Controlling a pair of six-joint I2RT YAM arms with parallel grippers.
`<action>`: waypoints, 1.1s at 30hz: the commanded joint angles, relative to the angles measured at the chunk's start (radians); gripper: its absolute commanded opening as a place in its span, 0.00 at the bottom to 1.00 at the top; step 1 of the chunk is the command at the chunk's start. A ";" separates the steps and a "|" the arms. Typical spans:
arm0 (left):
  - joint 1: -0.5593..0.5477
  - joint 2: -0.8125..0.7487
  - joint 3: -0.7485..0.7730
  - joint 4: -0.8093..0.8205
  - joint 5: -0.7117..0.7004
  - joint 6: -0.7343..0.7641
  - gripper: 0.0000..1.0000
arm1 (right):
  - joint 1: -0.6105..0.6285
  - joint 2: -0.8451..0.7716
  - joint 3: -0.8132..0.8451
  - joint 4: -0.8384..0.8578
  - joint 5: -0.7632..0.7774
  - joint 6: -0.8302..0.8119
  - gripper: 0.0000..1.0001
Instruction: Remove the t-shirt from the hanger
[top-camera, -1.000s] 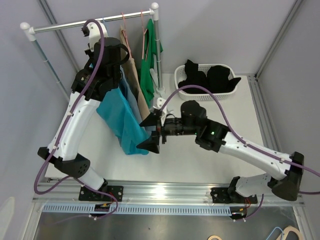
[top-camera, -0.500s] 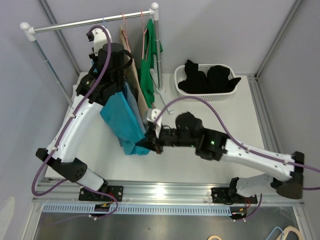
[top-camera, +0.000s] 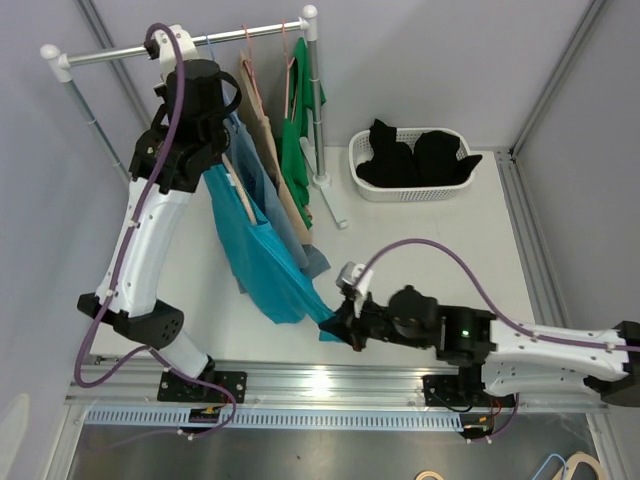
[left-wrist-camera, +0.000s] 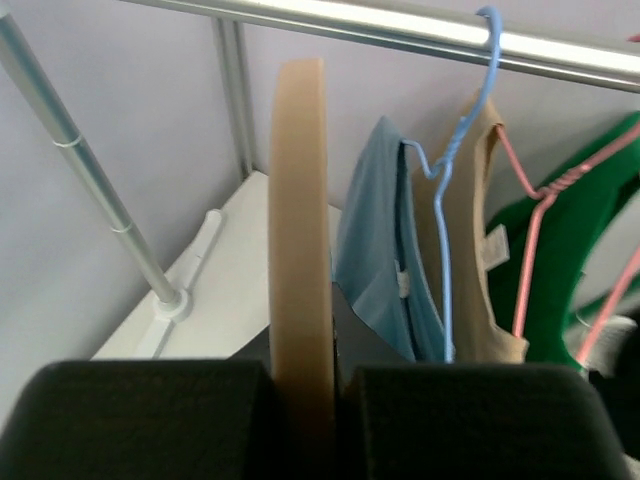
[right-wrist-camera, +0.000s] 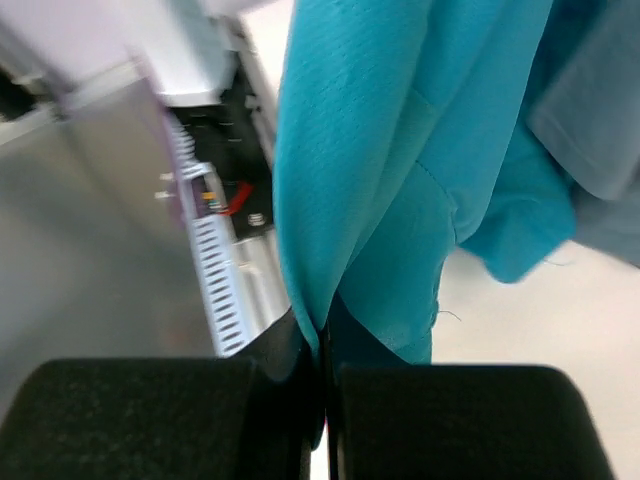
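Observation:
My left gripper (top-camera: 207, 140) is shut on a tan wooden hanger (top-camera: 240, 195), held up just below the rail; in the left wrist view the hanger (left-wrist-camera: 300, 230) stands edge-on, pinched in the left gripper (left-wrist-camera: 305, 378). The teal t-shirt (top-camera: 265, 255) hangs from that hanger and stretches down toward the near edge. My right gripper (top-camera: 338, 326) is shut on its lower hem, well above the table. In the right wrist view the t-shirt (right-wrist-camera: 370, 160) runs into the shut right gripper (right-wrist-camera: 325, 372).
The clothes rail (top-camera: 180, 42) carries a blue wire hanger (left-wrist-camera: 445, 200) with a grey-blue shirt (top-camera: 300, 250), a tan garment (top-camera: 262, 120) and a green one (top-camera: 300, 130). A white basket (top-camera: 360, 175) of black clothes stands at the back right. The rack's post (top-camera: 314, 100) is beside the green garment.
My right gripper went from open to shut on the t-shirt's hem and drew it toward the near edge and right. The left arm held the hanger near the rail as the shirt stretched.

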 joint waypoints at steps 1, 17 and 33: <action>0.000 -0.059 0.094 -0.110 0.118 -0.100 0.01 | -0.076 0.147 0.044 0.057 -0.050 0.052 0.00; -0.156 -0.966 -0.623 -0.307 0.784 -0.411 0.01 | -0.355 0.535 0.351 0.107 -0.274 0.004 0.00; -0.155 -1.029 -0.750 -0.189 0.387 -0.245 0.01 | -0.326 1.096 0.682 -0.025 -0.185 0.035 0.31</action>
